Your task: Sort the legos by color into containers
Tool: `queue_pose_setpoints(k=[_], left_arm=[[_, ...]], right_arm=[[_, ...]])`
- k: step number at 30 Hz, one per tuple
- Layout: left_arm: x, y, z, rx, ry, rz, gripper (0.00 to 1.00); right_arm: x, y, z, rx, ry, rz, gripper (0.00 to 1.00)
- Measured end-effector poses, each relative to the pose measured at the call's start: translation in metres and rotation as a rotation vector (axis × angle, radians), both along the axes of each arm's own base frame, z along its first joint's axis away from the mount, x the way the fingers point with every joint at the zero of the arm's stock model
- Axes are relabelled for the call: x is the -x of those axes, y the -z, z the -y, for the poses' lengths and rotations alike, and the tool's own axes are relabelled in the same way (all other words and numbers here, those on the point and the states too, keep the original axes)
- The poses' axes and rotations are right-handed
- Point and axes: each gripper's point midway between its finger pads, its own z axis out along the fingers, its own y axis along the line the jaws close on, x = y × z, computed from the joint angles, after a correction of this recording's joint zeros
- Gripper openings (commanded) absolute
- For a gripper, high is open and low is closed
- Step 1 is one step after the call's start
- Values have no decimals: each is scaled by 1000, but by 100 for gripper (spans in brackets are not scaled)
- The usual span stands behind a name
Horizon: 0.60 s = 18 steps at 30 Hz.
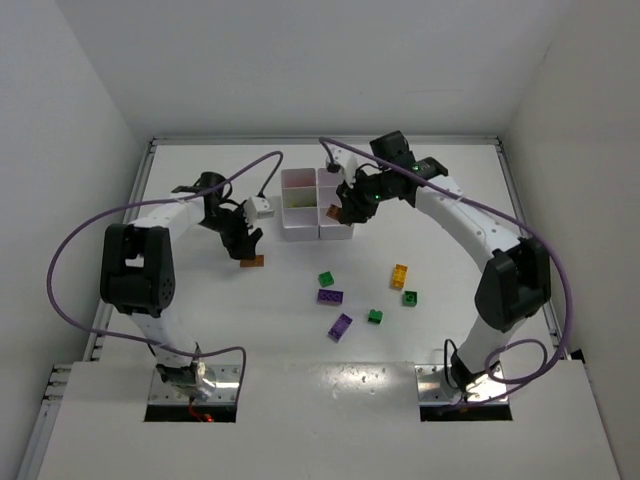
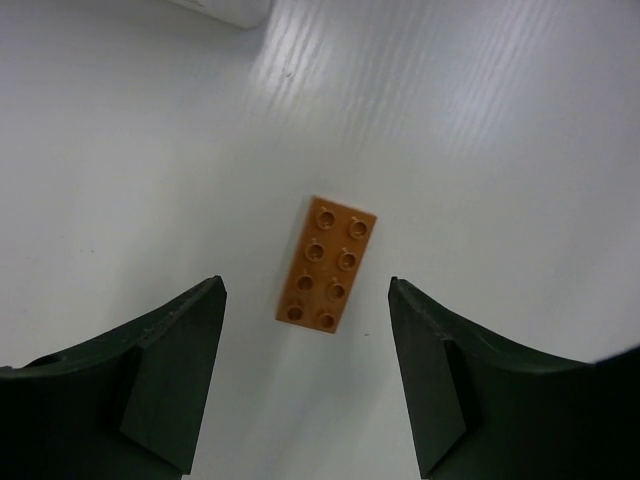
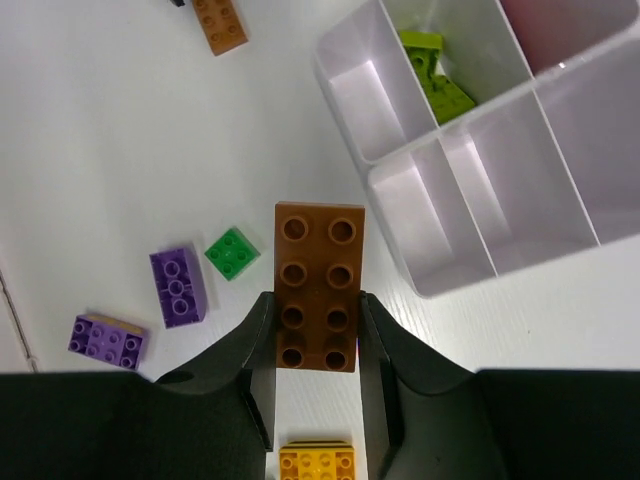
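The white six-compartment container (image 1: 300,235) stands at the table's middle back, and its walls show in the right wrist view (image 3: 455,137). One compartment holds lime green bricks (image 3: 435,70). My right gripper (image 1: 345,213) hangs by the container's near right corner. In its wrist view the right gripper (image 3: 318,300) is shut on a brown-orange two-by-four brick (image 3: 319,265). My left gripper (image 1: 243,243) is open just above an orange two-by-four brick (image 1: 252,262) left of the container. In its wrist view the left gripper (image 2: 305,290) straddles the near end of that brick (image 2: 326,263), not touching it.
Loose bricks lie in front of the container: green (image 1: 326,279), purple (image 1: 330,296), purple (image 1: 340,326), green (image 1: 375,316), green (image 1: 410,298) and yellow-orange (image 1: 399,275). The right wrist view shows a yellow brick (image 3: 316,462) under the jaws. White walls enclose the table.
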Motion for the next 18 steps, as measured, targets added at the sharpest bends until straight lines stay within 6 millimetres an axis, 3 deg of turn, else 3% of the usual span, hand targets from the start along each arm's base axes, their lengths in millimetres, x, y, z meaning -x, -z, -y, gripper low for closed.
queue_pose_setpoints(k=[6,18], left_arm=[[-13,22,-6,-80,76,49,72],[12,45,13,-119,229,43,70]], right_arm=[[-11,0,21,-15,69,-33,3],[-25,1,49,-20,146,-51,3]])
